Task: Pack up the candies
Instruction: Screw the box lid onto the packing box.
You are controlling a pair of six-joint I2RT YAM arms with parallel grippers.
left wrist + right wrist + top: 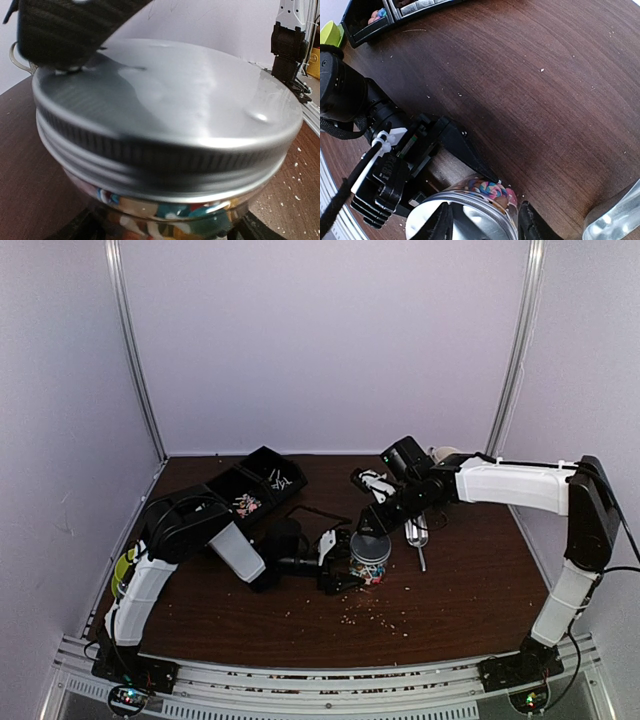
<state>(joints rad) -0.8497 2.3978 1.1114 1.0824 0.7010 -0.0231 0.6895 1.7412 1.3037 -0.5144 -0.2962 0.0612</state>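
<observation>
While lidded, jar [369, 565] holds candies [487, 189] | left jaws straddle jar | right jaws straddle lid [165, 100], grip unclear

Bench [470, 580]: dark brown, wood-grained, flecked with pale crumbs [385, 618]. Jar [369, 558]: clear. Its lid [165, 115] is recorded as silver-grey with a ribbed band. Candies [490, 189]: pastel pink, blue, yellow, swirled. Bins [262, 480]: black. Walls [320, 340]: pale lilac.

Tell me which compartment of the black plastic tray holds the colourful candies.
The compartment nearer the left arm: it holds pink and white candies, while the farther compartment holds only pale stick-like pieces.
</observation>
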